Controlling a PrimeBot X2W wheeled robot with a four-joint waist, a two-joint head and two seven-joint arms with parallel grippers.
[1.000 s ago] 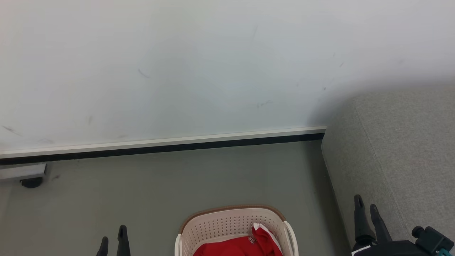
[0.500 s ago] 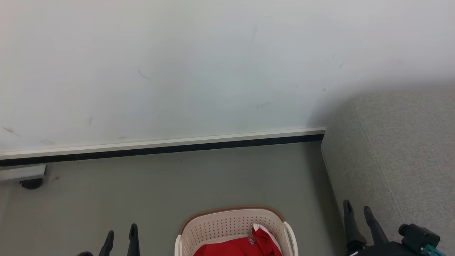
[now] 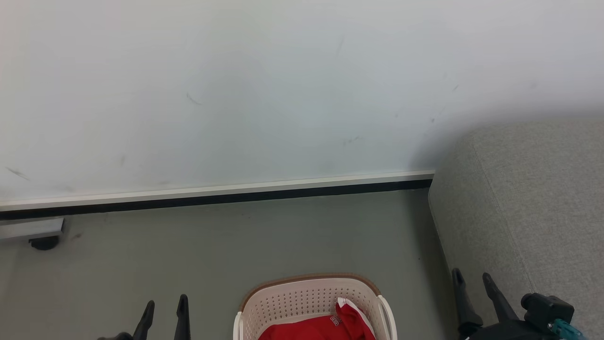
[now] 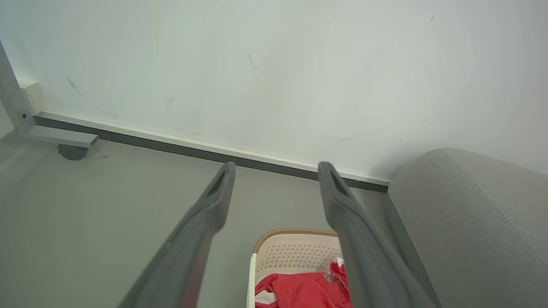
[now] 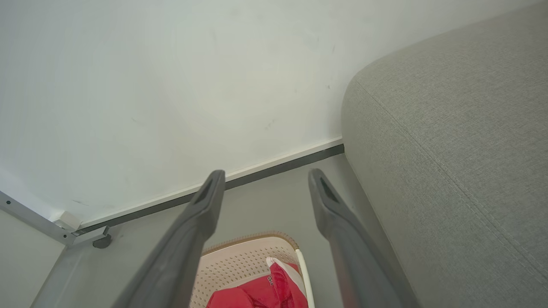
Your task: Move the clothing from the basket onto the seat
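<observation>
The cream perforated basket (image 3: 292,302) with a brown rim stands on the floor at the bottom middle of the head view, cut off by the frame edge. Red clothing (image 3: 325,326) with white trim lies inside it, also seen as clothing (image 4: 304,291) and clothing (image 5: 265,293). The grey fabric seat (image 3: 528,203) fills the right side, beside the basket (image 4: 295,252). My left gripper (image 3: 165,306) stands open to the basket's left, nothing between its fingers. My right gripper (image 3: 472,277) is open at the seat's near edge, right of the basket (image 5: 244,261), empty.
A white wall (image 3: 283,94) with a dark skirting strip (image 3: 236,196) closes the floor behind the basket. A metal frame foot with a black castor (image 3: 42,242) sits at the far left by the wall. Grey floor (image 3: 236,245) lies between basket and wall.
Both grippers have shifted: the left one to the right toward the basket, the right one to the left and slightly lower. Basket and clothing stay where they were.
</observation>
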